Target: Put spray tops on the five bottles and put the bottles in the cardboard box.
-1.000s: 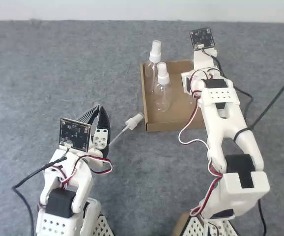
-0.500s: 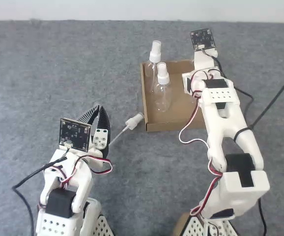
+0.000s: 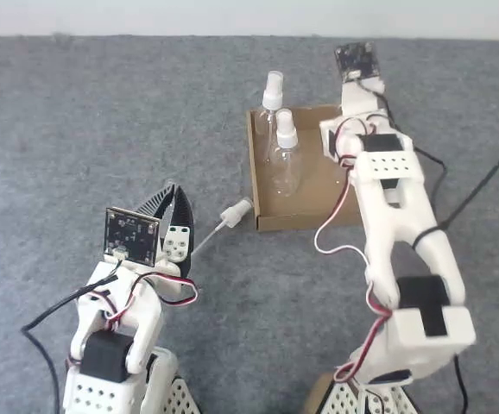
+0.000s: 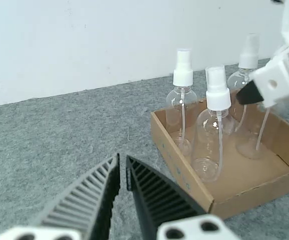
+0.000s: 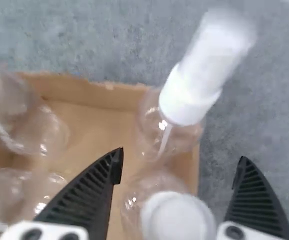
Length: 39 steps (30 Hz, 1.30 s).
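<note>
While right gripper (image 5: 177, 197) hangs spread wide over capped bottles (image 3: 286, 159) in the box (image 3: 301, 222), a loose spray top (image 3: 235, 211) lies outside, just beside box's near corner; tube slants toward left gripper (image 4: 123, 162), clenched, empty; that one nearer.

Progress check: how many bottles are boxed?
4, in the cardboard box: far-corner bottle, second bottle before it, third bottle and fourth bottle under the right arm. Others may be hidden.
</note>
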Motion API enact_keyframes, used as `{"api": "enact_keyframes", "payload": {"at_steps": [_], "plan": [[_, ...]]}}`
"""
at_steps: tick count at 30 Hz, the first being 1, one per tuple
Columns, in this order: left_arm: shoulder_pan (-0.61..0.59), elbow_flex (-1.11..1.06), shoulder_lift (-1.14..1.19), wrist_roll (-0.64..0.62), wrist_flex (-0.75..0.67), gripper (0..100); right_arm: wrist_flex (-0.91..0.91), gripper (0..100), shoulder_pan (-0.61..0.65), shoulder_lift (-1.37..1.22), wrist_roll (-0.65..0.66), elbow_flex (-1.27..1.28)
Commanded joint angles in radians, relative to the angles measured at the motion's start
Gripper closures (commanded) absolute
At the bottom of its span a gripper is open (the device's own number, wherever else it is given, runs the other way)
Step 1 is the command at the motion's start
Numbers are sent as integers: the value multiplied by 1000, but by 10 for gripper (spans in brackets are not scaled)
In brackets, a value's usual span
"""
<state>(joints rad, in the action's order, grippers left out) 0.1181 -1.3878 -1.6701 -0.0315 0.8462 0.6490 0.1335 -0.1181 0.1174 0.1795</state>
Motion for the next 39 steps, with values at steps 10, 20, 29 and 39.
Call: {"api": "enact_keyframes", "payload": {"at_steps": [10, 20, 29, 39], "plan": [[-5, 15, 9, -2, -14, 988, 361, 708, 7, 354, -11, -109], [-11, 133, 35, 43, 95, 984, 745, 709, 1, 479, -3, -109], [-146, 464, 528, 48, 167, 983, 967, 708, -1, 615, 95, -101], [-51, 642, 1010, 233, 230, 793, 814, 707, 5, 828, 110, 358]]}}
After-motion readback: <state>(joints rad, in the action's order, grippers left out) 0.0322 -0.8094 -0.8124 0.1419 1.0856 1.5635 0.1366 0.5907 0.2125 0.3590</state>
